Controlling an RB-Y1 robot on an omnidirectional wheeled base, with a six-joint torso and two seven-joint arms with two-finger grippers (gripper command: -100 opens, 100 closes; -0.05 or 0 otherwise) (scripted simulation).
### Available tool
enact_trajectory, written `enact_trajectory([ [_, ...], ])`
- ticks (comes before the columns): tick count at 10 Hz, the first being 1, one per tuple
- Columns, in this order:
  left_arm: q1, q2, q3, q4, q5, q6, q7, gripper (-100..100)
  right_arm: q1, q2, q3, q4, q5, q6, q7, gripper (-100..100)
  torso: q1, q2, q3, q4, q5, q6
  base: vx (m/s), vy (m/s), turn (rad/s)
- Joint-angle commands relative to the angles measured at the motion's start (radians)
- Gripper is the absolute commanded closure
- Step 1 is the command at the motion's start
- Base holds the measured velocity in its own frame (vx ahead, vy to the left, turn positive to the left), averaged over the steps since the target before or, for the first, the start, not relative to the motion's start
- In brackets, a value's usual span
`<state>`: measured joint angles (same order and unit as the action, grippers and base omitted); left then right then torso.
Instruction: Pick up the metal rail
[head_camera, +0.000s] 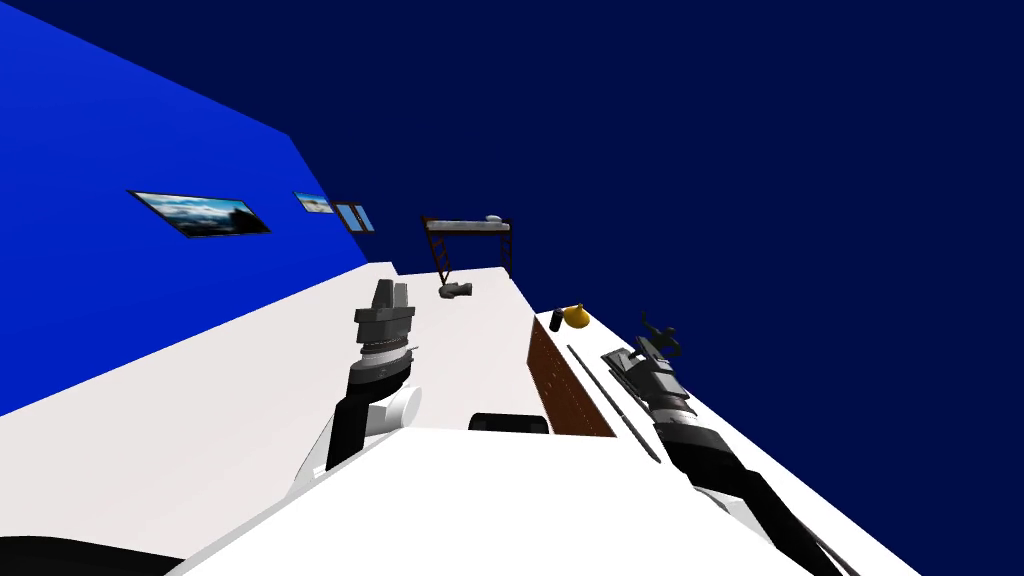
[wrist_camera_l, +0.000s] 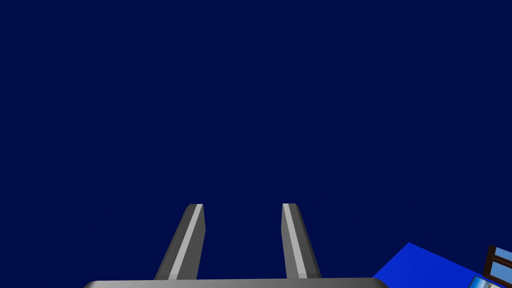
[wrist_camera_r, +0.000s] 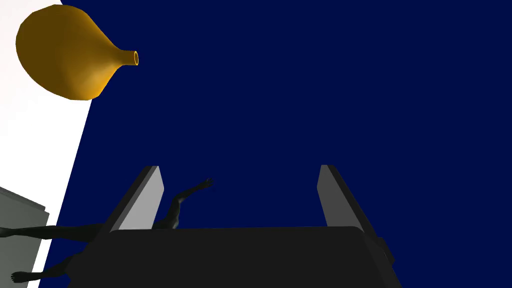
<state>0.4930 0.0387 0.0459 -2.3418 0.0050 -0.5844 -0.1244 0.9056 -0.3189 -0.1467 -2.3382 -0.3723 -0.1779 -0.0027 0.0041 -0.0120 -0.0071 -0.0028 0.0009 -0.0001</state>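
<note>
While my left jaws and right jaws both stand open, nothing between them, the rail (head_camera: 610, 400) lies flat on the white surface (wrist_camera_r: 30, 130): thin, straight, dark grey rod, just beside my right arm. Yellow vase (wrist_camera_r: 70, 52) and dark figurine (head_camera: 658, 335) sit beyond.

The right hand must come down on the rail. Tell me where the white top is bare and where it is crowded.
Bare: the narrow strip of white top between its brown front edge and the rail, along the rail's length. Crowded: the far end, where the yellow vase and dark figurine sit, with the open right gripper beside the figurine.
</note>
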Motion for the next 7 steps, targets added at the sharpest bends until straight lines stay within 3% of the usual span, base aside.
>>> enact_trajectory([
  [1,0.0,0.0,0.0,0.0,0.0,0.0,0.0,0,0.005,-0.006,0.003,0.032,-0.024,0.013,0.0,-100,0.0,0.0,0.0,0.0,0.0,0.0,0.157,0.062,-0.017],
  [3,0.0,0.0,0.0,0.0,0.0,0.0,0.0,0,0.075,-0.029,-0.012,0.078,-0.095,0.069,-0.014,-100,-0.001,0.001,0.001,0.0,0.0,0.0,0.184,0.071,0.011],
  [4,0.0,0.0,0.0,0.0,0.0,0.0,0.0,0,0.075,-0.029,-0.012,0.078,-0.113,0.074,-0.014,-100,0.0,-0.001,-0.001,0.0,0.0,0.0,0.185,0.05,-0.008],
  [7,0.0,0.0,0.0,0.0,0.0,0.0,0.0,0,0.145,-0.052,-0.025,0.133,-0.201,0.139,-0.027,-100,-0.003,0.002,0.001,0.0,-0.001,-0.001,0.158,0.035,0.022],
])
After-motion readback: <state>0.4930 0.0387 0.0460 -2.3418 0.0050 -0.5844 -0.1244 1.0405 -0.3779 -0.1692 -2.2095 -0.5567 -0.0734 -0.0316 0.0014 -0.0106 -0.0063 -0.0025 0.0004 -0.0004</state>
